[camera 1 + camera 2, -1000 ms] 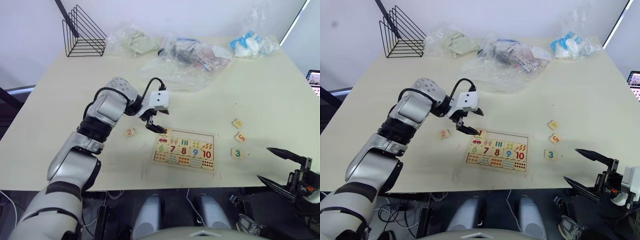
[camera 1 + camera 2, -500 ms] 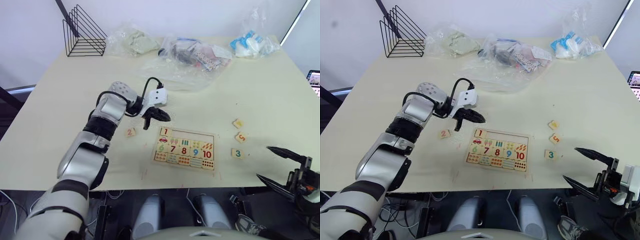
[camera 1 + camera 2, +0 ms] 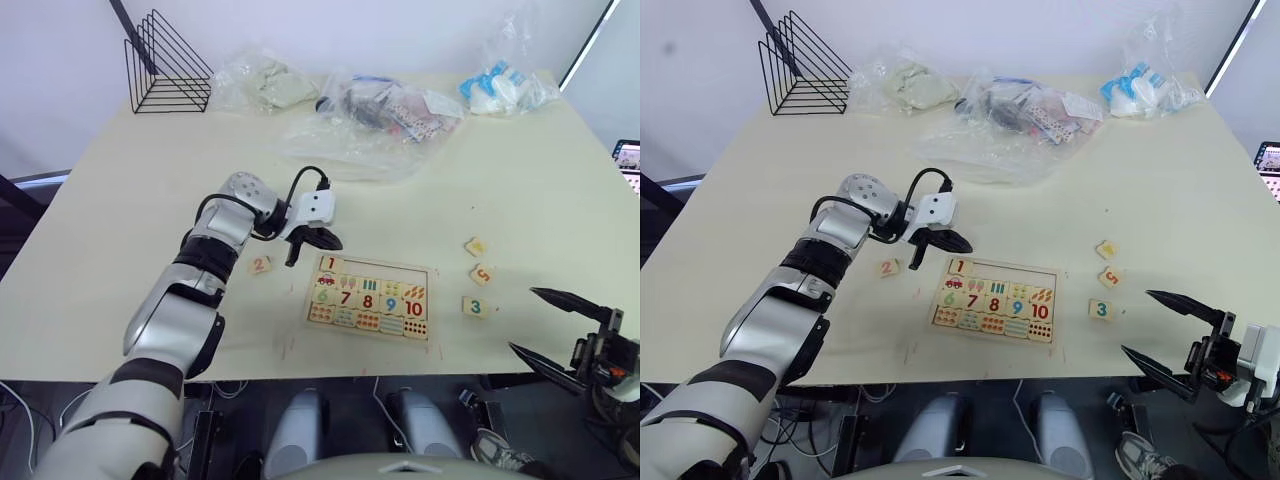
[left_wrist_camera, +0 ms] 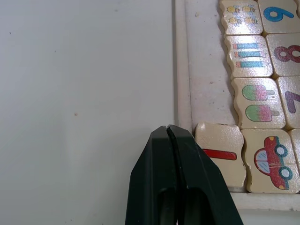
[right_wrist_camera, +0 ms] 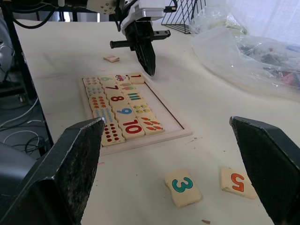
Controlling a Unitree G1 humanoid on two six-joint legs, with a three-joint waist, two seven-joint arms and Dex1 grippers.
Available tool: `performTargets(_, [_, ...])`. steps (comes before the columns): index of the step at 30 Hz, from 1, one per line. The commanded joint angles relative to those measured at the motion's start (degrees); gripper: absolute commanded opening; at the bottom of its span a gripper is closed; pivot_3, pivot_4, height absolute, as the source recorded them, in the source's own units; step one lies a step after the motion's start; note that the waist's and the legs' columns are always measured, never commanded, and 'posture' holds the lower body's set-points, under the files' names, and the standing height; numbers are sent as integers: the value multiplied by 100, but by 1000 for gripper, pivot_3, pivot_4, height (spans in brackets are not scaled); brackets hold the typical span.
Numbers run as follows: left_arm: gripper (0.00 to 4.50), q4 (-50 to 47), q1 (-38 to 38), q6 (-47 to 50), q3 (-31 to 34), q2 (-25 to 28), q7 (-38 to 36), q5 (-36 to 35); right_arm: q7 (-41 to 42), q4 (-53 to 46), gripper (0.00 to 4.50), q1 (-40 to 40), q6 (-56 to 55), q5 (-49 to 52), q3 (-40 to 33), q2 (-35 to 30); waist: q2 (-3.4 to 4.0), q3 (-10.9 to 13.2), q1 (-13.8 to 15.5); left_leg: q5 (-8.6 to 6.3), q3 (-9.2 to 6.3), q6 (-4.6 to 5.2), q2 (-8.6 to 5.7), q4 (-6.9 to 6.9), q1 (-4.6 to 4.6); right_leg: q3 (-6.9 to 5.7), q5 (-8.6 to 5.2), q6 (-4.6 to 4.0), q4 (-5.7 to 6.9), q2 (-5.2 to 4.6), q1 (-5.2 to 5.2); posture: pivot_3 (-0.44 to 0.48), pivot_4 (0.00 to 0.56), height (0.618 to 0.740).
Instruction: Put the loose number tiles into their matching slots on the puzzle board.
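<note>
The puzzle board (image 3: pixel 432 300) lies near the table's front edge. Tile 1 (image 3: pixel 330 264) sits in the corner slot of its top row, and the other slots (image 3: pixel 385 272) show bare wood. My left gripper (image 3: pixel 335 242) is shut on nothing and hovers just off that corner, beside tile 1 (image 4: pixel 220 150). Loose tile 2 (image 3: pixel 260 265) lies left of the board. Tile 3 (image 3: pixel 475 307), tile 5 (image 3: pixel 481 274) and another loose tile (image 3: pixel 476 246) lie to its right. My right gripper (image 3: pixel 525 320) is open and empty over the table's front right part.
At the back of the table stand a black wire rack (image 3: pixel 165 65) and several clear plastic bags (image 3: pixel 370 110) with contents. The board's lower rows hold picture, number and dot tiles (image 3: pixel 368 301).
My left gripper let go of tile 1 in the corner slot, drew back from the board and shut. The right gripper stayed in place.
</note>
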Motion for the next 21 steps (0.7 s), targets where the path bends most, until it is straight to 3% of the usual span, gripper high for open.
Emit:
performTargets(1, [31, -11, -111, -196, 5, 14, -108, 45, -2, -126, 4500, 40, -63, 52, -104, -38, 0, 0, 0, 0, -1, 0, 0, 0, 0, 0, 0, 0, 0, 0, 0, 0, 150, 740])
performTargets(21, [31, 40, 9, -384, 7, 70, -301, 128, -62, -209, 4500, 14, 27, 53, -93, -96, 0, 0, -1, 0, 0, 0, 0, 0, 0, 0, 0, 0, 0, 0, 0, 0, 150, 740])
